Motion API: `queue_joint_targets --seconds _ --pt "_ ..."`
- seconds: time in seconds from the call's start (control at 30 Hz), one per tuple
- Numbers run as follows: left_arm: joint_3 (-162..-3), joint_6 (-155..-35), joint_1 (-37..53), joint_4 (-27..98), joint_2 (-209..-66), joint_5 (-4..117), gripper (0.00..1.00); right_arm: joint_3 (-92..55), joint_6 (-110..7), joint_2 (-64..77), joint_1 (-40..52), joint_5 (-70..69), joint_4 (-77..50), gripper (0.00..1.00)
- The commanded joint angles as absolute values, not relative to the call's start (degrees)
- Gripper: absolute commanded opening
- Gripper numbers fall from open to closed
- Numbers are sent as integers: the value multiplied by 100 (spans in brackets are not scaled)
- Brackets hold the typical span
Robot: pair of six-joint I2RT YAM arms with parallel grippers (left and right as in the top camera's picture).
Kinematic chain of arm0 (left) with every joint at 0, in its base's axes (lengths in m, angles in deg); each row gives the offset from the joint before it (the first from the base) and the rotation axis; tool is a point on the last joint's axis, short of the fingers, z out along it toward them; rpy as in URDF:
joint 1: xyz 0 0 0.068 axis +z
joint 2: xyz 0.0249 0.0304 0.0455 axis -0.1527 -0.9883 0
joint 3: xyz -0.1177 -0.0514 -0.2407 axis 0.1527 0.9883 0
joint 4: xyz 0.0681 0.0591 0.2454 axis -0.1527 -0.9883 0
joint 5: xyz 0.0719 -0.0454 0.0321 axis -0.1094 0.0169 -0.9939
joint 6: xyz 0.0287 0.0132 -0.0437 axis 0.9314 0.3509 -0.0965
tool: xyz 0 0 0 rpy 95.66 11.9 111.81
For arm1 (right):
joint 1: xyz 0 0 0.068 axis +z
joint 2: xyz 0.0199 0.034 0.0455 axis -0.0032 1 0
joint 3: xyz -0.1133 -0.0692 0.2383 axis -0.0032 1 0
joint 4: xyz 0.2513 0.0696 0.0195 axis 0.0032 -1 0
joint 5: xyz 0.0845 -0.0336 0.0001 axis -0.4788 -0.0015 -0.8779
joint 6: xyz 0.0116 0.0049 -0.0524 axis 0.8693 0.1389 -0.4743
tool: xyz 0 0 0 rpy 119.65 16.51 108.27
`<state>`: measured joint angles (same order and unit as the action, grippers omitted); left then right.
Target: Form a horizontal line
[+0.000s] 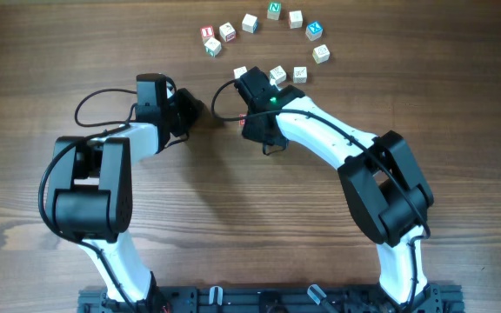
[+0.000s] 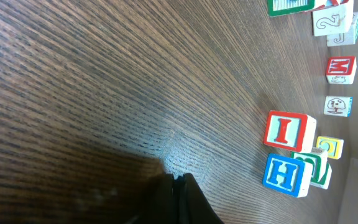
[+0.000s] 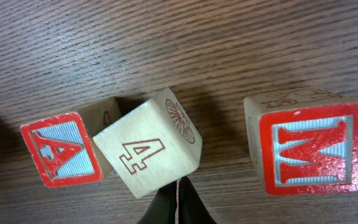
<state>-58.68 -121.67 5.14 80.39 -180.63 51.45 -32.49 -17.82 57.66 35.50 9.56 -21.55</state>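
By clenched R gripper (image 3: 177, 199): A cube (image 3: 61, 149), 4 cube (image 3: 145, 155), M cube (image 3: 309, 149); L gripper (image 2: 178, 186) clenched.

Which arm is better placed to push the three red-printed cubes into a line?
Probably the right: the right gripper, shut, is at the turned "4" cube, between the "A" cube and the "M" cube. The left gripper, also shut, faces bare table, apart from them.

We hold our left arm (image 1: 94, 174) bent, elbow out, with the left gripper (image 2: 178, 182) pointing right, jaws pressed together. Our right arm (image 1: 329, 135) stretches forward and leftward, the right gripper (image 3: 177, 194) likewise closed tight.
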Motion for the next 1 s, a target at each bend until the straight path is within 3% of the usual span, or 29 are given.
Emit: queue_joint_targets --seconds 0.0,0.97 --pt "-5798 -12027 543 8010 -17962 5022 4 -3240 -1893 5871 3552 875 -2079 4" --pt "-5798 -12025 543 8008 -17962 4979 4 -3242 -1895 5869 3543 993 -2151 4"
